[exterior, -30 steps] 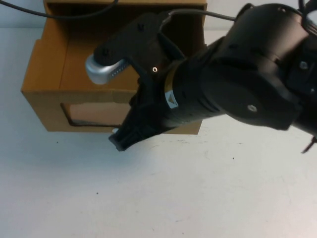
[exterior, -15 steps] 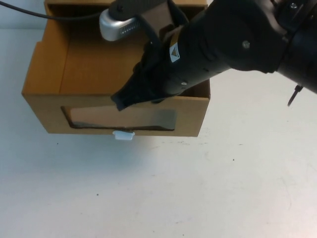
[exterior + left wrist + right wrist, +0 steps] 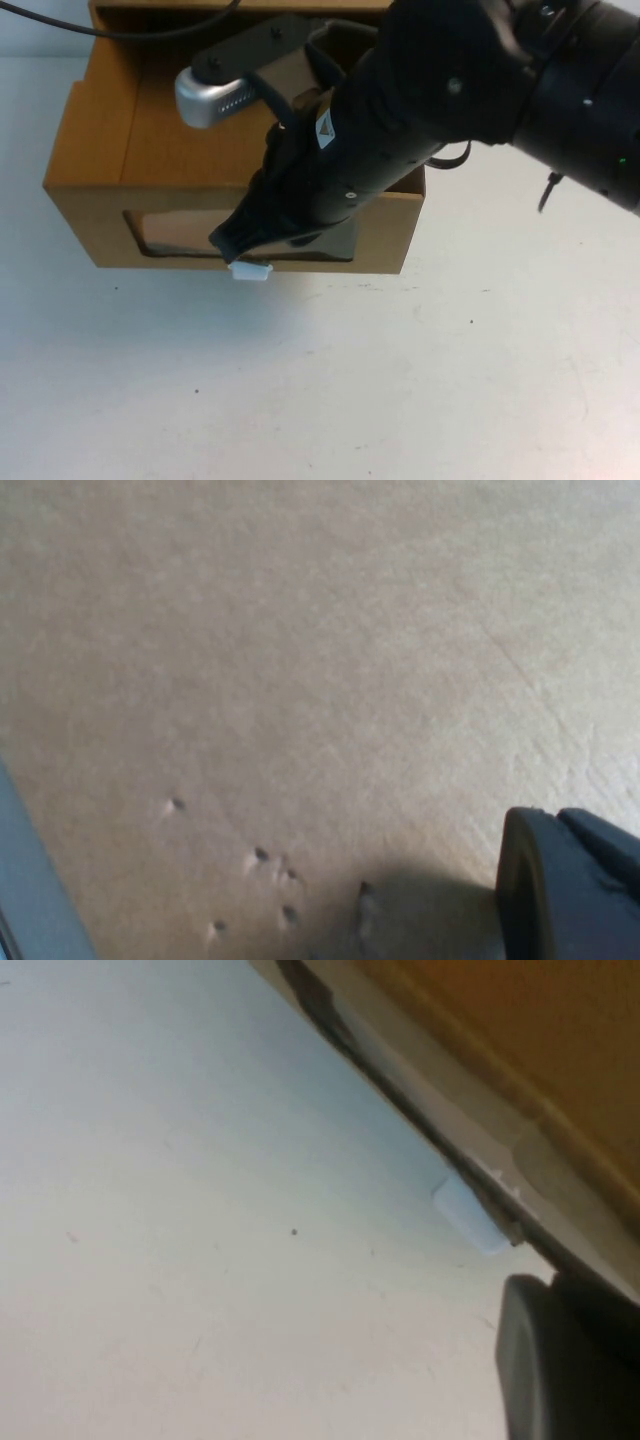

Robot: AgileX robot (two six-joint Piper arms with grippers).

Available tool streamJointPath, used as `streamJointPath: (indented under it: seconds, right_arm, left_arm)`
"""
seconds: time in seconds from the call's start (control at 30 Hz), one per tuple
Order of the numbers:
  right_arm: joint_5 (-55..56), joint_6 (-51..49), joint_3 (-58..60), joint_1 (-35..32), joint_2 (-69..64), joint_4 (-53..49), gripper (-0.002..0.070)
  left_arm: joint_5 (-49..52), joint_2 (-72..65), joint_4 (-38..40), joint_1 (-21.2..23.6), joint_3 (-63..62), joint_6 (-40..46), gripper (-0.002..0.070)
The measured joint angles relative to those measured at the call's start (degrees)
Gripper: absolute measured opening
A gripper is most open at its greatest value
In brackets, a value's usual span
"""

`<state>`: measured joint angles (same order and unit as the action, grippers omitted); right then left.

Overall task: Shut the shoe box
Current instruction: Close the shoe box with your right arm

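Note:
The shoe box (image 3: 95, 150) is brown cardboard and lies at the far left of the table in the high view. It stands with the open inside facing up. The front has a clear window (image 3: 170, 232) with a small white pull tab (image 3: 250, 271) just below it. My right gripper (image 3: 235, 243) reaches in from the right, its tip against the box front just above the tab. The right wrist view shows the tab (image 3: 468, 1216) close to one finger (image 3: 560, 1360). My left gripper (image 3: 565, 895) sits close to a bare cardboard surface (image 3: 300, 660).
The white table (image 3: 330, 380) spreads in front of the box and to its right. My right arm's bulky black body (image 3: 480, 110) hangs over the box's right half and hides it. A black cable (image 3: 60, 22) crosses the far left corner.
My right gripper's tip rose from the table in front of the box to above the front wall, then dropped back to the window, just above the tab. The box barely moved.

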<state>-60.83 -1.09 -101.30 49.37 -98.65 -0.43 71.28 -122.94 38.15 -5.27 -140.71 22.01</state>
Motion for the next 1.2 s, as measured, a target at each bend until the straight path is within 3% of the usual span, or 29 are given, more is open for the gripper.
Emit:
streamJointPath:
  seconds: [0.47,1.2]
  right_arm:
    - [6.4,0.6,-2.7,-4.9,-2.6,2.4,-0.0011]
    - [10.5,4.9,-26.1,-15.8,-20.5,12.1,-0.0011]
  left_arm:
    - [0.0,0.0,0.2,0.0,0.0,0.0,-0.0003]
    - [0.4,-0.3,3.8,0.0,0.0,0.0,-0.0003]
